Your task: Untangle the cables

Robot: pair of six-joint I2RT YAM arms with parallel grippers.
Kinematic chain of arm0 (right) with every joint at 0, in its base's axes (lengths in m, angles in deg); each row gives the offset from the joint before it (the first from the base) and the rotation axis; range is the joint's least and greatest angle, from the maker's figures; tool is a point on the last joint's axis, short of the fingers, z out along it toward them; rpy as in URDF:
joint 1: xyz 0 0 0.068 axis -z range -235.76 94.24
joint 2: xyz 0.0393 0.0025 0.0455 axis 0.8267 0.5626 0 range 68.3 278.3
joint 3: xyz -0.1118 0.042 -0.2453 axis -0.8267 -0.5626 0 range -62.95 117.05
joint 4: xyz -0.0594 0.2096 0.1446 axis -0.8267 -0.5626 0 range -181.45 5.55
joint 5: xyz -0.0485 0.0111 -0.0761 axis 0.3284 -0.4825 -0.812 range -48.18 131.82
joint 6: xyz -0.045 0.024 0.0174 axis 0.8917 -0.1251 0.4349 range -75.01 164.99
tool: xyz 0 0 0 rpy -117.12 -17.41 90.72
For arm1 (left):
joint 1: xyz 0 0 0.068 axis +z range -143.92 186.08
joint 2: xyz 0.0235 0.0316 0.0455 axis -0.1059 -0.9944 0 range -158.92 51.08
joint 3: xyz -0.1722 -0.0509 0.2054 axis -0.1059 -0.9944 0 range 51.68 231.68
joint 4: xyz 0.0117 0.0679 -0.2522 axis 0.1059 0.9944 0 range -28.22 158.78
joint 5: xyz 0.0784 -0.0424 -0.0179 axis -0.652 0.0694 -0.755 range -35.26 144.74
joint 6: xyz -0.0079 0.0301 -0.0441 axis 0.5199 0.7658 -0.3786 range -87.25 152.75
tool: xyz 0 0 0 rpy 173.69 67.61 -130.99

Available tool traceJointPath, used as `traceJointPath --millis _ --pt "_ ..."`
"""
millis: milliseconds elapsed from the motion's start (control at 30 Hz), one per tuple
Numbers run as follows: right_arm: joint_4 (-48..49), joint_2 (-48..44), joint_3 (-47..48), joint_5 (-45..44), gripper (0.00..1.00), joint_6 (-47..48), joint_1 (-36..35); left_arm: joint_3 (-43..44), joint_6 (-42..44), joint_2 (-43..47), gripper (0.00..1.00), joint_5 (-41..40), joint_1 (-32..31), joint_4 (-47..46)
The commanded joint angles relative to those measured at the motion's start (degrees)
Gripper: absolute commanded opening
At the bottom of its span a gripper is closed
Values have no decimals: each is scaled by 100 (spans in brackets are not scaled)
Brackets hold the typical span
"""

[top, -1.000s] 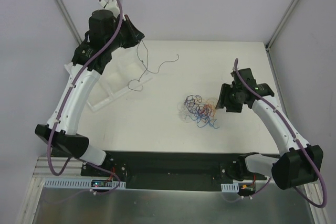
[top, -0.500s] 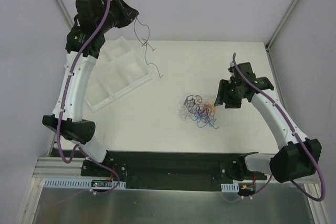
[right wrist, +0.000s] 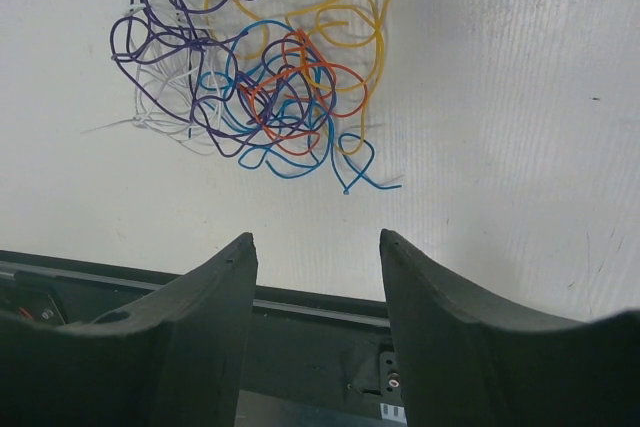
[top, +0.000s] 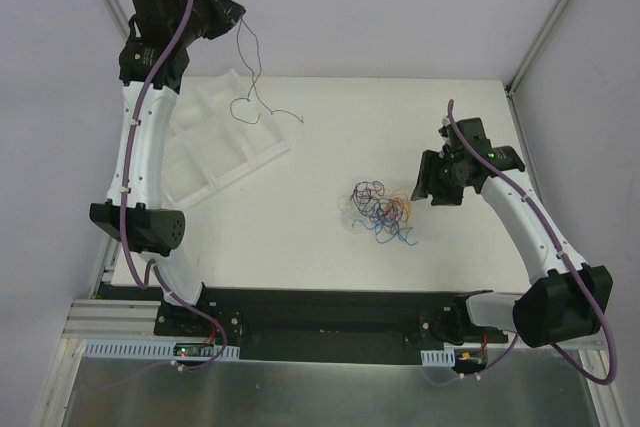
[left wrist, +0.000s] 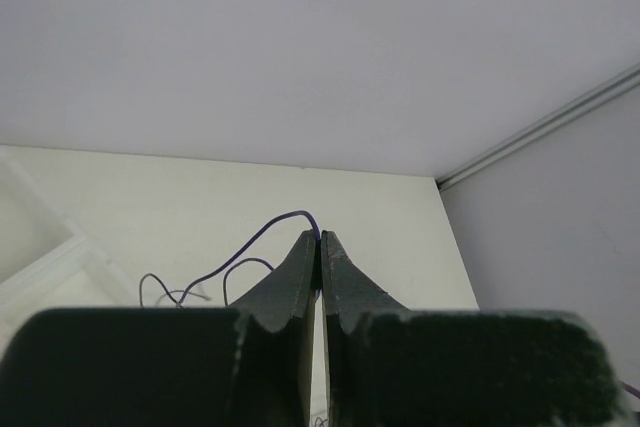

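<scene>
A tangle of thin cables [top: 380,209] in purple, blue, orange, red, yellow and white lies on the table right of centre; it also fills the top of the right wrist view [right wrist: 255,72]. My left gripper [top: 236,19] is raised high at the back left, shut on one thin purple cable [left wrist: 250,239]. That cable [top: 252,87] hangs down with its lower end over the white tray [top: 215,137]. My right gripper [right wrist: 315,242] is open and empty, held above the table just right of the tangle [top: 425,187].
The white compartment tray sits at the back left of the table. Grey walls and aluminium posts close in the back and sides. The black base rail [top: 330,312] runs along the near edge.
My left arm has risen and swung further back and left, lifting the purple cable off the table so it hangs over the tray. The right arm barely moved.
</scene>
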Motion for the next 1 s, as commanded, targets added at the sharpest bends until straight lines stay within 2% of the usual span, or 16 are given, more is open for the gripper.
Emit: traceJointPath --millis 0,333,733,967 --pt "-133 -15 278 73 55 3 68 187 -182 -87 0 253 212 -354" --pt "-203 2 269 82 55 -59 95 177 -208 -299 0 314 485 -380" --pt "-98 117 278 249 55 -103 86 485 -103 202 0 437 555 -582" --pt "-10 29 -20 355 55 -138 95 406 -68 448 0 420 573 -600"
